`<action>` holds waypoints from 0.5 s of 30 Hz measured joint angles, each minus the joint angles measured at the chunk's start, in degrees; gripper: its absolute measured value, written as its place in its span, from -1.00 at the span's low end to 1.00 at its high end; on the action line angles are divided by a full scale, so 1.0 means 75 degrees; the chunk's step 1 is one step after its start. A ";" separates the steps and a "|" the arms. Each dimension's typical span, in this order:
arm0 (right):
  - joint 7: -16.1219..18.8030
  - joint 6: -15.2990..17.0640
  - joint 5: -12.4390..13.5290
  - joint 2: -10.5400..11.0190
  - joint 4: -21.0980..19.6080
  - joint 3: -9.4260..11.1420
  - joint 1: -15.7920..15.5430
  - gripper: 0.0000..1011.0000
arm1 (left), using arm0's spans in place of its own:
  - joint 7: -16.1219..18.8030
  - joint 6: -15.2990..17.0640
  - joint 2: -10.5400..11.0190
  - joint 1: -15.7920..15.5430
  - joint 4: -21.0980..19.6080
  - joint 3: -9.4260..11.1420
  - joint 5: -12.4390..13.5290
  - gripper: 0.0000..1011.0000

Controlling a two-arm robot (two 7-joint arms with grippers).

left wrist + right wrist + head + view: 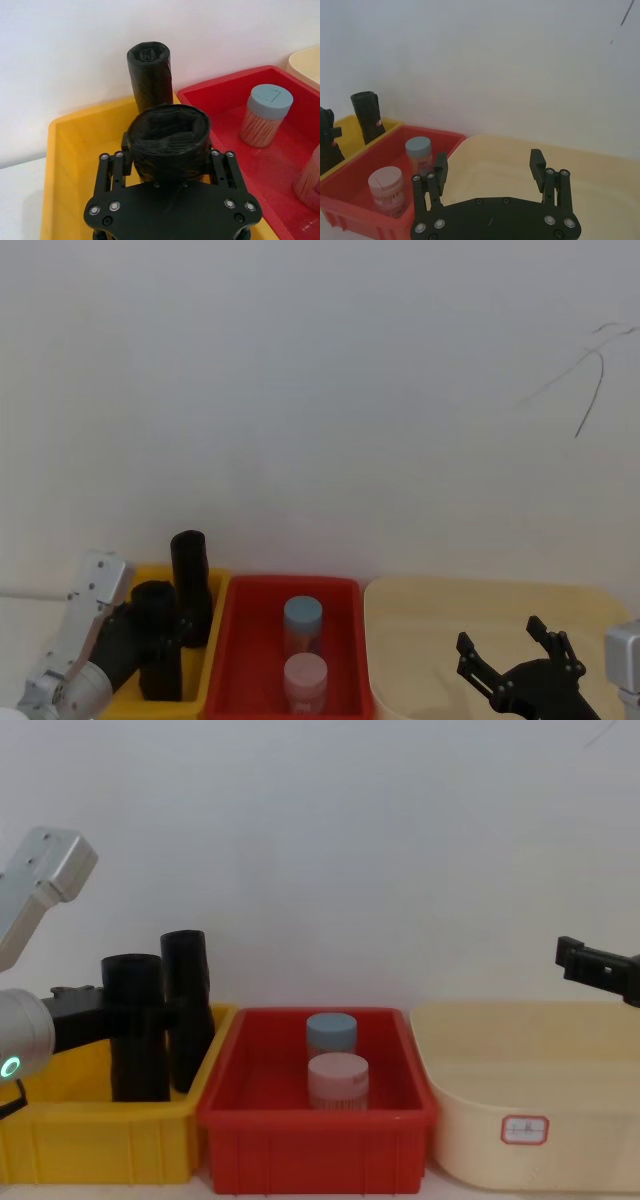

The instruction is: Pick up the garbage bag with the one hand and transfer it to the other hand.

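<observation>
Left tool (169, 159) sits closest to the lens, its fingers closing around the garbage bag (167, 127), which stands upright in the yellow bin (70, 150). By my reading the grasp is still being made and the lift is the next step.

Mind the big things first: the cream tub (520, 1080), over which the right tool (489, 165) hangs with fingers spread and nothing in them, then the red bin (315, 1135) between. Raise the bag straight up until its foot clears the yellow wall, then carry it across above the red bin.

The second roll (149, 75) stands just behind it (a sideways pull would likely tip it). Pass above the blue-capped jar (331, 1032) and the pink-capped jar (337, 1082), and offer the bag's free lower part to the right tool.
</observation>
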 joint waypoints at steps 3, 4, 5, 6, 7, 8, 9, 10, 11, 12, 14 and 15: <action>0.0000 0.0001 0.0000 0.0000 0.0000 0.0000 0.0000 0.98 | 0.0004 0.0002 -0.0011 -0.0013 0.0025 -0.0003 0.0009 0.36; 0.0000 0.0001 0.0000 0.0000 0.0000 0.0000 0.0000 0.98 | 0.0005 0.0003 -0.0013 -0.0017 0.0030 -0.0003 0.0011 0.31; 0.0000 0.0001 0.0000 0.0000 0.0000 0.0000 0.0000 0.98 | 0.0006 0.0004 -0.0017 -0.0024 0.0040 -0.0004 0.0014 0.25; 0.0000 0.0001 0.0000 0.0000 0.0000 0.0000 0.0000 0.98 | 0.0006 0.0004 -0.0020 -0.0026 0.0045 -0.0004 0.0015 0.17; 0.0000 0.0000 0.0000 0.0000 0.0000 0.0000 0.0000 0.98 | 0.0007 0.0004 -0.0023 -0.0029 0.0049 -0.0004 0.0017 0.16; 0.0000 0.0000 0.0000 0.0000 0.0000 0.0000 0.0000 0.98 | 0.0007 0.0005 -0.0026 -0.0033 0.0055 -0.0004 0.0020 0.12; 0.0000 0.0001 0.0000 0.0000 0.0000 0.0000 0.0000 0.98 | 0.0008 0.0006 -0.0027 -0.0035 0.0058 -0.0004 0.0021 0.10; 0.0000 0.0001 0.0000 0.0000 0.0000 0.0000 0.0000 0.98 | 0.0008 0.0006 -0.0029 -0.0037 0.0061 -0.0004 0.0022 0.09; 0.0000 0.0000 0.0000 0.0000 0.0001 0.0000 0.0001 0.98 | 0.0009 0.0007 -0.0031 -0.0041 0.0067 -0.0004 0.0024 0.08; 0.0000 0.0000 0.0000 0.0000 0.0000 0.0000 0.0000 0.98 | 0.0010 0.0008 -0.0032 -0.0043 0.0070 -0.0004 0.0026 0.06; -0.0001 0.0001 0.0000 0.0000 0.0000 0.0000 0.0000 0.98 | 0.0010 0.0009 -0.0035 -0.0044 0.0073 -0.0004 0.0029 0.04; 0.0000 0.0001 0.0000 0.0000 0.0000 0.0000 0.0000 0.98 | 0.0010 0.0009 -0.0035 -0.0044 0.0073 -0.0006 0.0030 0.03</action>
